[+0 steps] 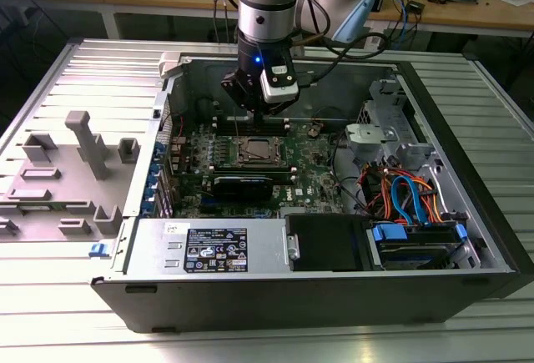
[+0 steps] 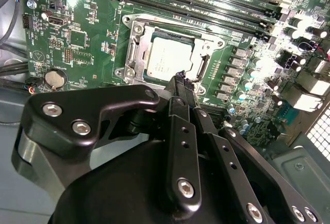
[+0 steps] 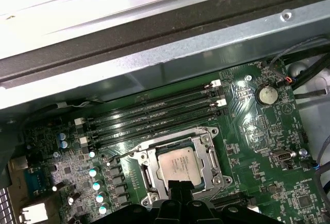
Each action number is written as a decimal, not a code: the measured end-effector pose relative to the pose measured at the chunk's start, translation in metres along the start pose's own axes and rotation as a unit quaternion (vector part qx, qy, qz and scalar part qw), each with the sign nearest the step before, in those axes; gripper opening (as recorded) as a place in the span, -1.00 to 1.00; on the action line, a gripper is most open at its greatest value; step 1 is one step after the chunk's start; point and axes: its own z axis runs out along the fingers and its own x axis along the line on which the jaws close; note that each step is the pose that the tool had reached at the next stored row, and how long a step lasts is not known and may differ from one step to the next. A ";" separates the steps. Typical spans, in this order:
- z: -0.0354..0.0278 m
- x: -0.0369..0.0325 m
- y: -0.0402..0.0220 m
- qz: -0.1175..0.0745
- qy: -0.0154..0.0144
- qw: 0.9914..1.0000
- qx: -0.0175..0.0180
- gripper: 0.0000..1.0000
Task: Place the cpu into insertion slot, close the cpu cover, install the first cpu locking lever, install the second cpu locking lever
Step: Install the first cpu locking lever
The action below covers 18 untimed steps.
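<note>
The cpu (image 2: 166,56) (image 3: 177,164) lies flat in the insertion slot (image 1: 254,151) on the green board, its silver top facing up. The cpu cover (image 2: 135,34) (image 3: 211,157) lies down around it as a silver frame, and the chip shows through its window. My gripper (image 2: 180,76) (image 3: 178,185) (image 1: 259,115) hangs just above the socket's edge. Its black fingertips are pressed together and hold nothing. In both wrist views the fingers hide one side of the socket.
Long memory slots (image 2: 206,5) (image 3: 154,117) run beside the socket. A coin battery (image 2: 55,78) (image 3: 266,95) sits on the board. The case wall (image 3: 154,54) rises close behind. A black finned card (image 1: 242,184), the power supply (image 1: 217,250) and coloured cables (image 1: 409,196) lie nearer the front.
</note>
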 end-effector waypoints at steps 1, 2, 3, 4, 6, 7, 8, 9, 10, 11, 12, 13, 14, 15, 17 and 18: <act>0.0000 0.0000 0.0000 0.000 0.000 1.000 0.000 -0.79; 0.0000 0.0000 0.0000 -0.001 0.000 1.000 0.000 -0.79; 0.0000 0.0000 0.0000 -0.005 0.000 1.000 0.000 -0.79; 0.0000 0.0000 0.0000 -0.011 0.000 1.000 0.000 -0.79; 0.0000 0.0001 0.0000 -0.029 0.000 1.000 0.000 -0.79; 0.0000 0.0001 0.0000 -0.036 0.000 0.999 0.000 -0.79; 0.0000 0.0001 0.0000 -0.046 0.000 0.999 0.000 -0.79; 0.0000 0.0000 0.0000 -0.055 0.000 0.999 0.000 -0.79; 0.0000 0.0001 0.0000 -0.067 0.000 0.998 0.000 -0.79; 0.0000 0.0001 0.0000 -0.074 0.000 0.997 0.000 -0.79; 0.0000 0.0001 0.0000 -0.079 0.000 0.997 0.000 -0.79; 0.0000 0.0001 0.0000 -0.082 0.000 0.997 0.000 -0.79; 0.0000 0.0001 0.0000 -0.084 0.000 0.997 0.000 -0.79; 0.0000 0.0001 0.0000 -0.084 0.000 0.996 0.000 -0.79; 0.0000 0.0001 0.0000 -0.084 0.000 0.996 0.000 -0.79; 0.0000 0.0001 0.0000 -0.085 0.000 0.996 0.000 -0.79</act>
